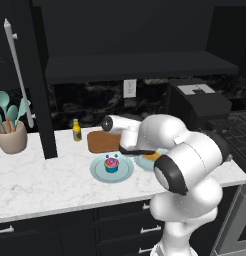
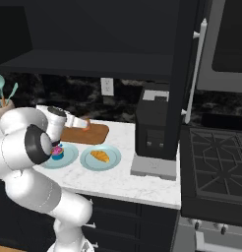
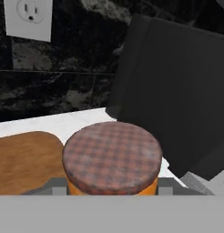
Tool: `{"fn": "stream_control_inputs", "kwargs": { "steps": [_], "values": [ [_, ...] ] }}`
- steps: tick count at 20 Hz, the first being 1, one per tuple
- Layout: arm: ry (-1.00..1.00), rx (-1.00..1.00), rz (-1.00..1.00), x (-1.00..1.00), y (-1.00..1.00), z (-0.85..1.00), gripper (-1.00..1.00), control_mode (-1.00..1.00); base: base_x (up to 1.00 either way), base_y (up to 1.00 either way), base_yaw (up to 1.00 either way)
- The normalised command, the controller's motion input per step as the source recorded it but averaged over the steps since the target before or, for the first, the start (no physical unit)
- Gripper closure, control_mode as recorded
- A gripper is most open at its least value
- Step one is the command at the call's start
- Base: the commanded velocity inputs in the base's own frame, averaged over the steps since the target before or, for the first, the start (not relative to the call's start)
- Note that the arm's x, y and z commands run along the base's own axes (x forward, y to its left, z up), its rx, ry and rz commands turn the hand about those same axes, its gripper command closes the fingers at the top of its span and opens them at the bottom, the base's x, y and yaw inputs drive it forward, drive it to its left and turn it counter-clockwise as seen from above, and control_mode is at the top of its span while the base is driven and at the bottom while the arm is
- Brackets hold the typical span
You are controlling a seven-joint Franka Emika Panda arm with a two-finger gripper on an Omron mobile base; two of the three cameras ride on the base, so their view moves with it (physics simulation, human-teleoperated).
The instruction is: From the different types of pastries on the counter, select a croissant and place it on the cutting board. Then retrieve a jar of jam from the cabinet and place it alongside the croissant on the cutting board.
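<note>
Over the far end of the cutting board [image 3: 22, 157], the gripper [image 3: 111, 189] is holding the jar of jam [image 3: 112, 157], its fingers clamped on the orange sides below the checked lid. The croissant [image 2: 100, 156] is lying on a pale blue plate [image 2: 113, 160] on the counter [image 2: 142, 182], not on the board, so that step looks unfinished while the jam step is in hand. Next, I judge, the jar is wanting lowering onto bare wood, upright, before the fingers are letting go. A cupcake [image 1: 111, 165] is sitting on the other plate.
</note>
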Motion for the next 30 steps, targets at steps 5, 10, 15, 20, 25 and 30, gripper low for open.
{"fn": "stream_control_inputs", "kwargs": {
  "steps": [5,10,15,20,25,30],
  "values": [
    [-0.09,0.09,-0.05,0.16,0.01,-0.14,1.0,-1.0,0.0,0.0,0.0],
    [0.02,0.35,-0.02,0.11,0.0,0.0,1.0,-1.0,0.0,0.0,0.0],
    [0.11,0.31,-0.02,0.22,0.0,0.04,1.0,-1.0,0.0,0.0,0.0],
    [0.0,0.03,-0.02,0.06,0.0,0.0,1.0,-1.0,0.0,0.0,0.0],
    [-0.02,-0.11,0.0,0.04,0.0,-0.2,1.0,-1.0,0.0,0.0,0.0],
    [-0.08,-0.12,-0.01,0.17,0.0,-0.23,1.0,-1.0,0.0,0.0,0.0]
  ]
}}
